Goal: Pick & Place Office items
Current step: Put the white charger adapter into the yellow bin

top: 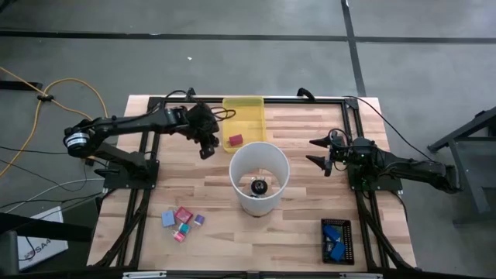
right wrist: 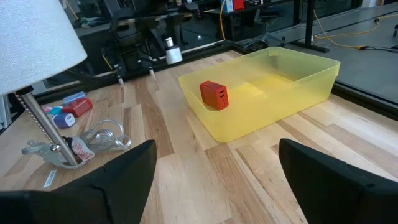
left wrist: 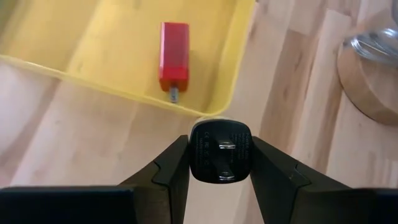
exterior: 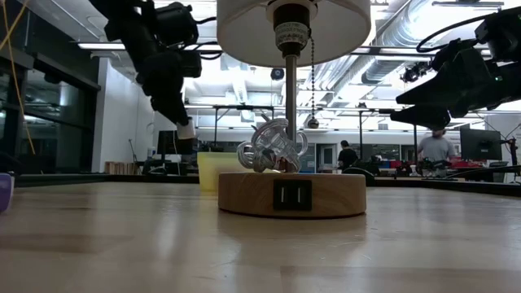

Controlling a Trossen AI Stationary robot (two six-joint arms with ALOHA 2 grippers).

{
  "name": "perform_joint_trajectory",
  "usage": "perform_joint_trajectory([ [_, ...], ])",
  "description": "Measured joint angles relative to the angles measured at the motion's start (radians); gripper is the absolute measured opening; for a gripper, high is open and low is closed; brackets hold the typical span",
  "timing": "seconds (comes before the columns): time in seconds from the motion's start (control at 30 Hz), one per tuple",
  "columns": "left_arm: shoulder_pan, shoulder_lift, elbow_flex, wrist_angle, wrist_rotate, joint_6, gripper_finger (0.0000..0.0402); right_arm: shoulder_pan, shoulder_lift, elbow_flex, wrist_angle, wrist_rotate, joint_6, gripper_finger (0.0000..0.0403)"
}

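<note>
My left gripper (top: 206, 147) hangs above the table at the near left corner of the yellow tray (top: 256, 116), shut on a small white plug block with a black pronged face (left wrist: 221, 152). A red block (left wrist: 174, 53) lies on the tray's floor (right wrist: 214, 95). Several tiny pink, blue and purple pieces (top: 183, 220) rest on the table near its front left. Two bright-blue pieces (top: 335, 239) lie in a black holder. My right gripper (top: 319, 153) is open and holds nothing, hovering right of the white lamp (top: 260, 178). My left gripper pinches the plug block by its two opposite sides (left wrist: 196, 155) between its fingers (left wrist: 171, 165). It comes from above, slanting down. The block is lifted clear of the table, with its black pronged face turned up toward the wrist.
The white lamp shade stands on a round wooden base (exterior: 291, 194) in the table's middle, with a pull chain (exterior: 312, 81) and a coiled cord (exterior: 273, 146) at the stem. A black frame (top: 349, 105) borders the table. People stand in the room behind (exterior: 435, 150).
</note>
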Motion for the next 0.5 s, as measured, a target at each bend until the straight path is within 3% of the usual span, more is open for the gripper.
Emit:
perform_joint_trajectory([
  [0.5, 0.106, 0.189, 0.191, -0.014, 0.025, 0.168, 0.0132, 0.0, 0.0, 0.0, 0.0, 0.0, 0.0, 0.0325],
])
